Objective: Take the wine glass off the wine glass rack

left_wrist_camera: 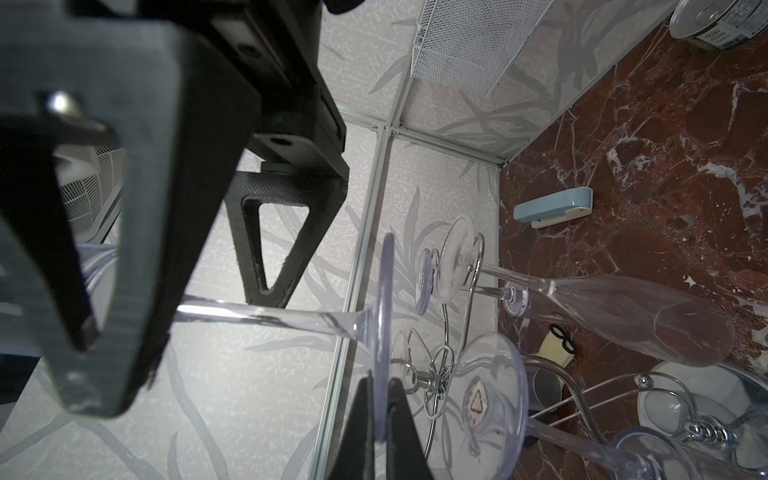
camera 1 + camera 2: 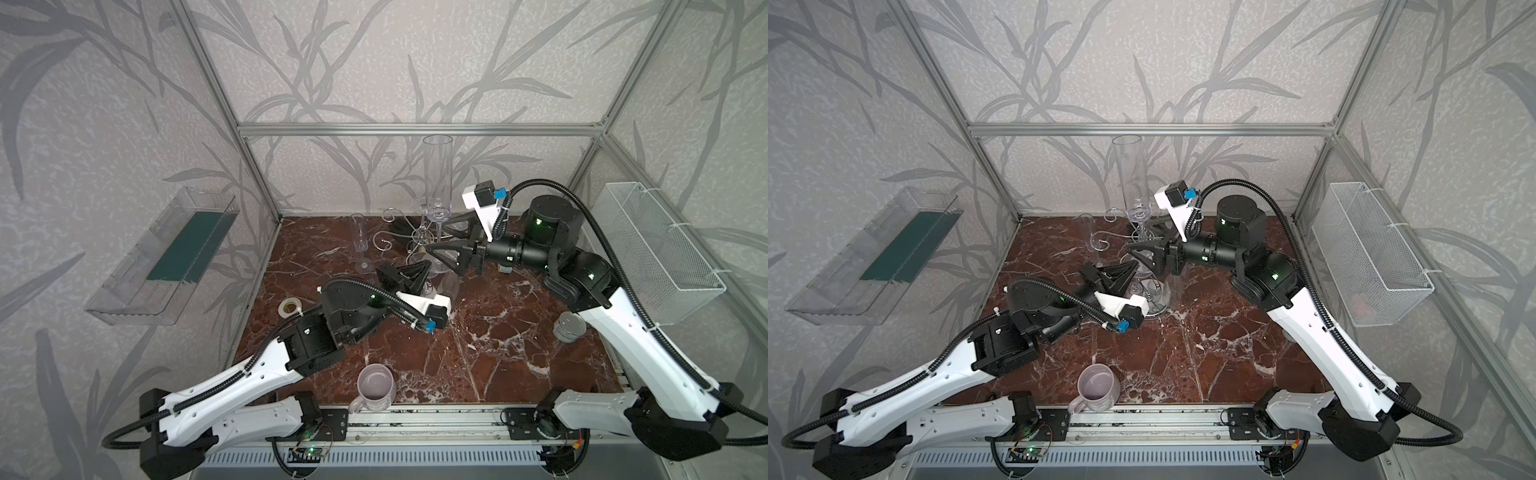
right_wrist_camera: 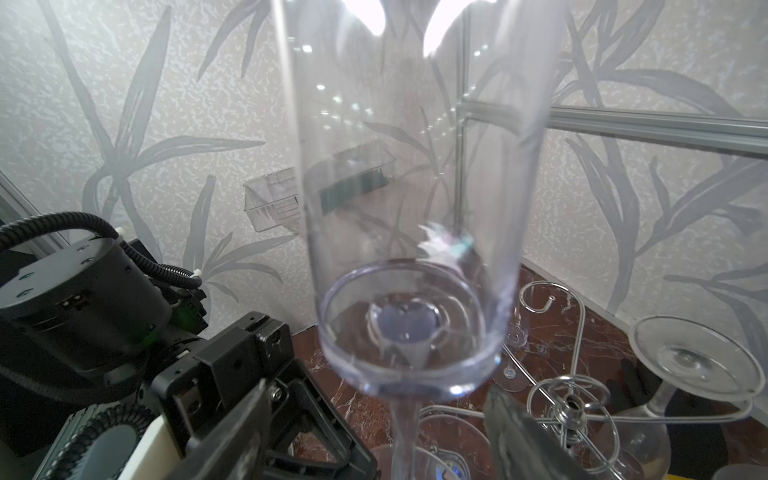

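The glass [image 2: 437, 174] stood upright just above the rack [image 3: 571, 409], its foot pinched edge-on in the closed left gripper [image 1: 380, 415], while the right gripper [image 3: 376, 395], jaws wide and gripping nothing, straddled its vertical stem from the right.

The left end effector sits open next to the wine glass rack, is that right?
No, it is shut, not open. The left wrist view shows the left end effector pinching the round foot of a wine glass, next to the wine glass rack.
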`<state>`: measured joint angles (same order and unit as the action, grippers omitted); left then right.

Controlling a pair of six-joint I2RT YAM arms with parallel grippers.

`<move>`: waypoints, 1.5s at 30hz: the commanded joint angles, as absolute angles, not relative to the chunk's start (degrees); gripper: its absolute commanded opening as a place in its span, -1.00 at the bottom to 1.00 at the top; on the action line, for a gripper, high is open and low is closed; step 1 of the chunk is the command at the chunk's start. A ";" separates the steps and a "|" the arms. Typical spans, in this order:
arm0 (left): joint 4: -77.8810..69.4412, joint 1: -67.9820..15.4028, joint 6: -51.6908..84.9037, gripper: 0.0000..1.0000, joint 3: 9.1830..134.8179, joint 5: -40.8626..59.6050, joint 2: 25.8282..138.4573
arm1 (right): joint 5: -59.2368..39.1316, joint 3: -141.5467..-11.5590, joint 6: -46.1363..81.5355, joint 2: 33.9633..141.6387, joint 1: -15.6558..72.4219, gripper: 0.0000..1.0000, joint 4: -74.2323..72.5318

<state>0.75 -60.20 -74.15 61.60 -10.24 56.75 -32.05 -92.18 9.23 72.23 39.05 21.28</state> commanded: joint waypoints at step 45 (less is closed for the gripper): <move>4.81 -61.90 -32.67 0.58 71.86 -6.74 53.48 | -19.31 -90.01 -4.00 66.39 39.29 -1.00 20.23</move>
<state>-1.91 -62.28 -50.43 65.80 -11.81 55.18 -24.62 -88.47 1.43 69.60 39.07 20.34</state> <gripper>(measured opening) 0.787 0.089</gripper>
